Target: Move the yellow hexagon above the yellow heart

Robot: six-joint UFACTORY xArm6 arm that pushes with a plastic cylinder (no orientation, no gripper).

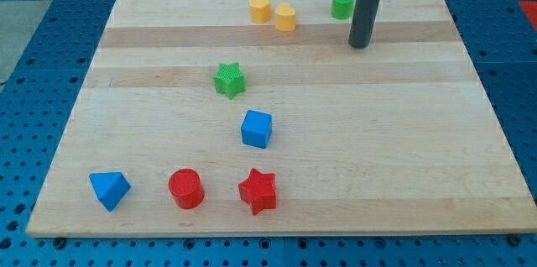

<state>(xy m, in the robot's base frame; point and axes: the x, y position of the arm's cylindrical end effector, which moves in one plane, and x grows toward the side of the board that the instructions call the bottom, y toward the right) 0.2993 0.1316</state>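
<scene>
The yellow hexagon (285,17) sits near the view's top edge, a little left of centre. The yellow heart (260,7) lies just to its right and slightly lower, almost touching it. My tip (359,45) rests on the wooden board (403,133), to the right of and a little below both yellow blocks, about one block's width from the hexagon's level. The rod rises straight up out of the view's top. It touches no block.
A green cylinder (341,4) stands just up-left of the rod. A green star (229,80) and a blue cube (257,128) lie mid-board. A blue triangle (109,189), a red cylinder (185,188) and a red star (258,191) line the bottom left.
</scene>
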